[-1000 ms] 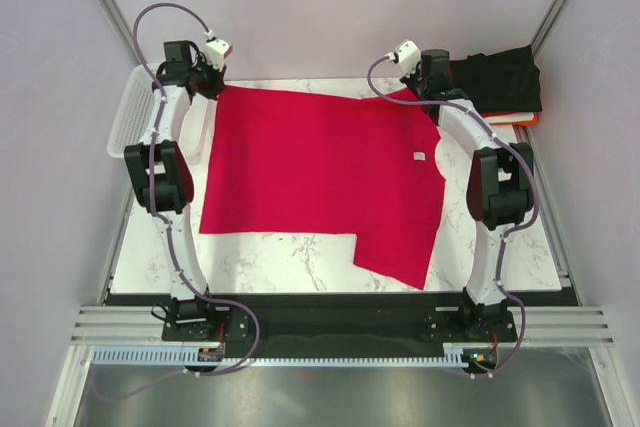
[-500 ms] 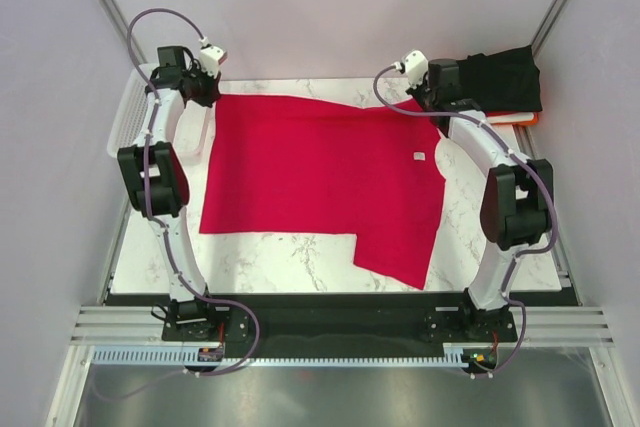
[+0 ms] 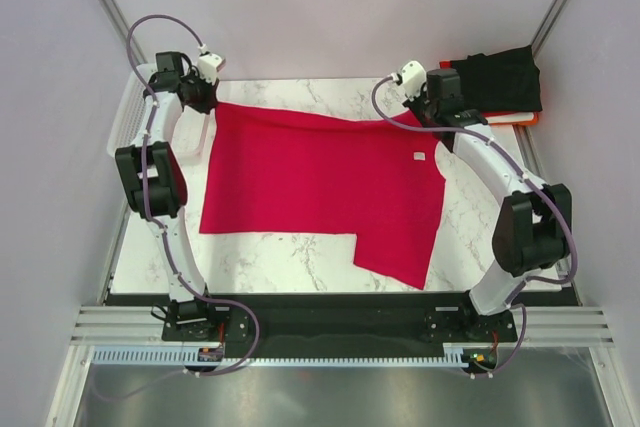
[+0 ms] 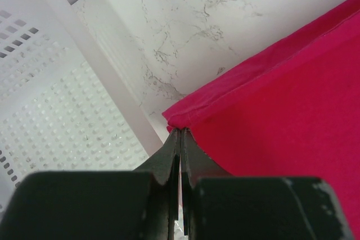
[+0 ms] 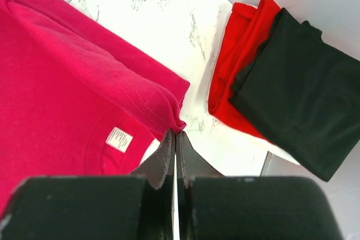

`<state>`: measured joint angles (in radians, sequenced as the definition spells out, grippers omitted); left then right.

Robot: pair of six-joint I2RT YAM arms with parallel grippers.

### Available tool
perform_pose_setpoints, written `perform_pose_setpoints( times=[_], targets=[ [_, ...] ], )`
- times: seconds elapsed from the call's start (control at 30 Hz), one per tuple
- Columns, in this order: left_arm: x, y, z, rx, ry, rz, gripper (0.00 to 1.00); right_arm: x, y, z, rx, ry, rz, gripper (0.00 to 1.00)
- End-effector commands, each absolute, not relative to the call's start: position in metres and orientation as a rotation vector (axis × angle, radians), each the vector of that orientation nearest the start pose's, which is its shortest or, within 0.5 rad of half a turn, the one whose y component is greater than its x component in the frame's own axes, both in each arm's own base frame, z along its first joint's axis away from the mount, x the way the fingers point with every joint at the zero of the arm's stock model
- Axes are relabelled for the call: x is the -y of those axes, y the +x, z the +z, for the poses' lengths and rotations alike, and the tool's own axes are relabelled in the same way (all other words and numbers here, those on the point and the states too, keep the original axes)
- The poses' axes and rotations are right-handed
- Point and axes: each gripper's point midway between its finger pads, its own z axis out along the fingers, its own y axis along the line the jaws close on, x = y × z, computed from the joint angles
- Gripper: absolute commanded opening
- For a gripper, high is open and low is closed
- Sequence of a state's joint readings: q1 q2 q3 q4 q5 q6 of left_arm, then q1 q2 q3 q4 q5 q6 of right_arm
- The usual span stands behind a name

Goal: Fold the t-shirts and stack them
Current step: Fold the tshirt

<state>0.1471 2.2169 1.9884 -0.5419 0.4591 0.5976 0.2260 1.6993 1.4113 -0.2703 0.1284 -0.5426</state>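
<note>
The crimson-pink t-shirt [image 3: 320, 177] lies spread over the marble table, its far edge lifted. My left gripper [image 3: 207, 97] is shut on its far left corner; in the left wrist view [image 4: 181, 133] the jaws pinch the cloth [image 4: 281, 99]. My right gripper [image 3: 432, 107] is shut on its far right corner, and the right wrist view [image 5: 176, 134] shows the pinched fold [image 5: 84, 82] and a white label [image 5: 120, 139]. A folded black t-shirt [image 3: 505, 79] lies on an orange-red one [image 3: 520, 118] at the far right; both show in the right wrist view, black [image 5: 298, 99] over orange-red [image 5: 239, 66].
A white mesh basket [image 3: 128, 112] stands at the table's far left edge, close beside my left gripper; it fills the left of the left wrist view [image 4: 50, 99]. Grey walls enclose the table. Bare marble [image 3: 290, 252] shows along the near edge.
Both grippers have moved with the shirt's far corners, the left toward the basket, the right toward me. The far edge of the shirt has risen and drawn toward me.
</note>
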Motion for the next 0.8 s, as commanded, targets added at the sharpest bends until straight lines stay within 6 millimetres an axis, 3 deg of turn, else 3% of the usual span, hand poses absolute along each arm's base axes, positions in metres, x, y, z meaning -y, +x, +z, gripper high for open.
perform_pose_setpoints(
  times=[0.0, 0.37, 0.47, 0.6, 0.73, 0.77],
  targets=[
    [-0.03, 0.577, 0.168, -2.054, 0.768, -0.112, 0.02, -0.068, 0.473, 0.214, -2.011, -0.705, -0.288, 0.0],
    [-0.03, 0.55, 0.142, -2.141, 0.774, -0.136, 0.02, -0.067, 0.434, 0.172, -2.104, -0.749, -0.232, 0.0],
    [-0.032, 0.541, 0.133, -2.172, 0.771, -0.14, 0.02, -0.074, 0.419, 0.162, -2.132, -0.777, -0.169, 0.0],
    [-0.037, 0.538, 0.134, -2.185, 0.75, -0.12, 0.02, -0.084, 0.4, 0.152, -2.162, -0.827, -0.115, 0.0],
    [-0.044, 0.539, 0.14, -2.196, 0.711, -0.085, 0.03, -0.09, 0.389, 0.157, -2.169, -0.851, -0.061, 0.04],
    [-0.044, 0.54, 0.143, -2.189, 0.709, -0.084, 0.11, -0.09, 0.387, 0.157, -2.178, -0.853, -0.056, 0.07]
  ],
)
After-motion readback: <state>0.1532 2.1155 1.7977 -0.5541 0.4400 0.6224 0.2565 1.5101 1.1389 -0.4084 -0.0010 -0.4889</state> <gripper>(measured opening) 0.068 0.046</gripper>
